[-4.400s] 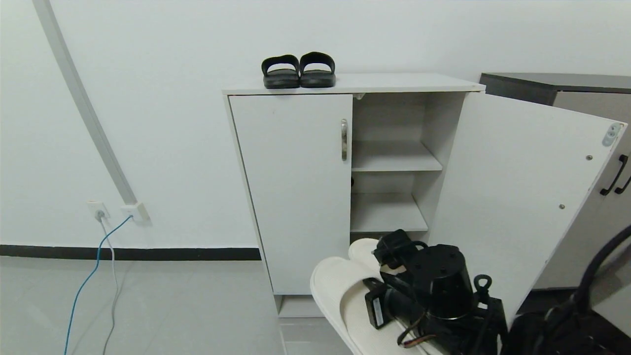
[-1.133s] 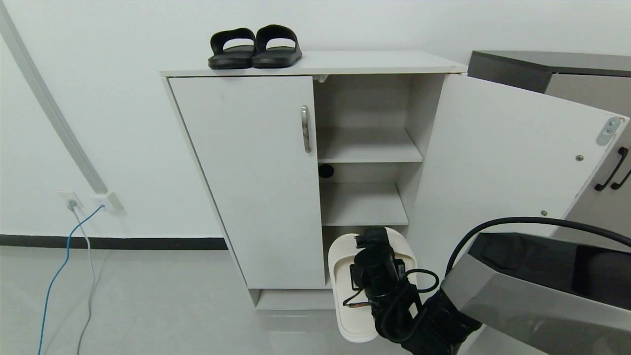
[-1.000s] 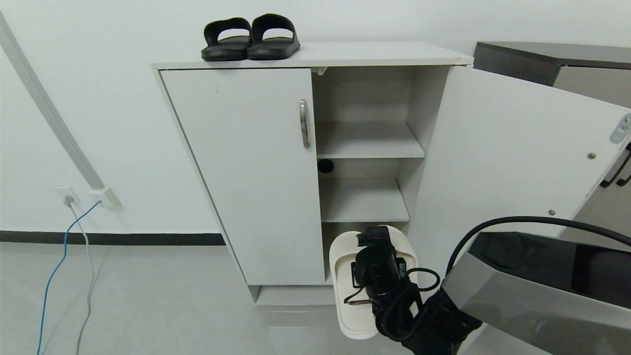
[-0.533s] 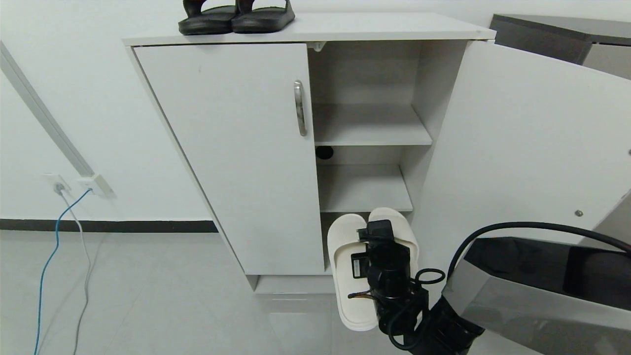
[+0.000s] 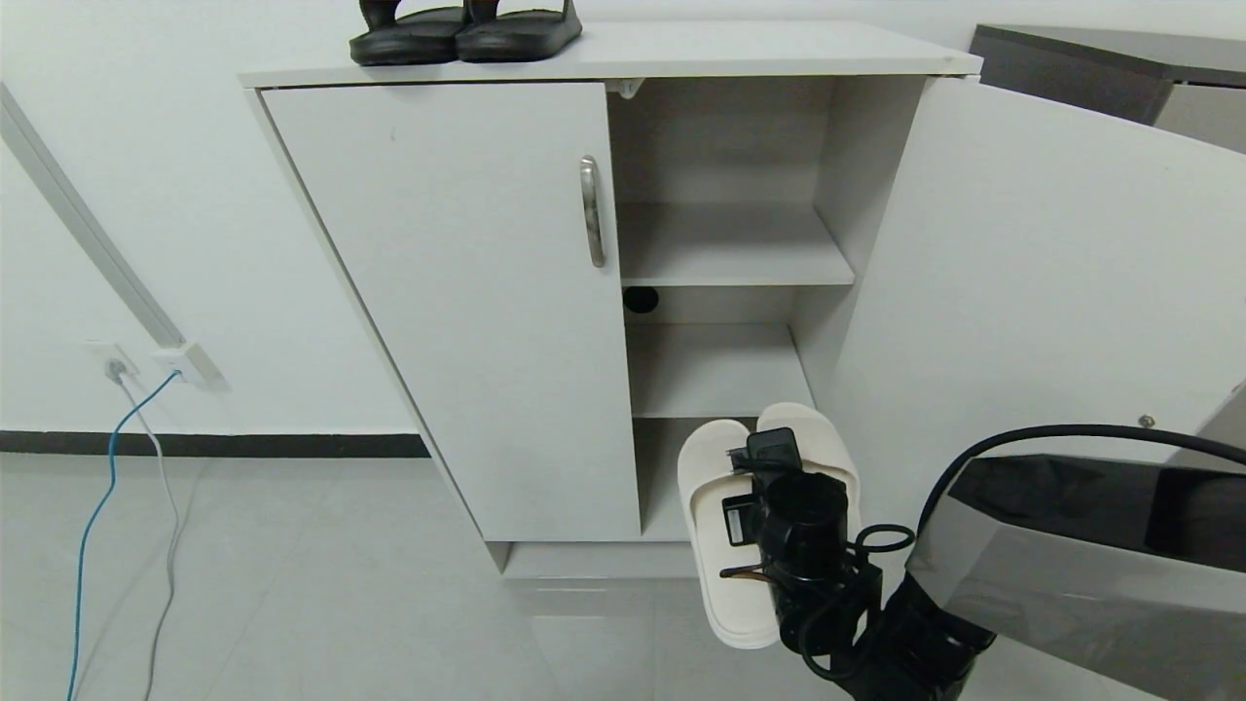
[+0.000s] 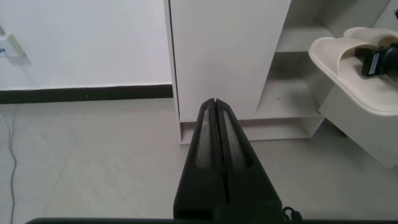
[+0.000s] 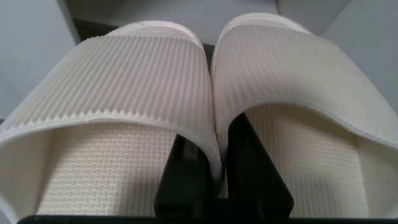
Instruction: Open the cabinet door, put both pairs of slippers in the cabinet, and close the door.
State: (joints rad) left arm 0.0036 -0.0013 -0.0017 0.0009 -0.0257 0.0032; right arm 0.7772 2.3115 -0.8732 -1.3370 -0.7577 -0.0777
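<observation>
A white cabinet (image 5: 448,292) stands against the wall with its right door (image 5: 1022,282) swung open and its left door shut. A black pair of slippers (image 5: 465,29) rests on its top. My right gripper (image 5: 769,458) is shut on the white pair of slippers (image 5: 715,526), pinching their inner straps (image 7: 213,134) side by side in the air just before the lowest compartment (image 5: 667,487). My left gripper (image 6: 214,115) hangs shut and empty above the floor in front of the cabinet's shut door (image 6: 227,56), with the white slippers (image 6: 357,68) off to one side.
Two bare shelves (image 5: 725,253) show inside the open half. A dark grey cabinet (image 5: 1110,68) stands behind the open door. Cables (image 5: 107,467) run from wall sockets (image 5: 156,362) down to the floor at the left. Bare grey floor (image 5: 292,604) lies before the cabinet.
The camera has moved closer and lower towards the cabinet. My right gripper, still holding the white slippers, has shifted a little to the right in front of the lowest compartment.
</observation>
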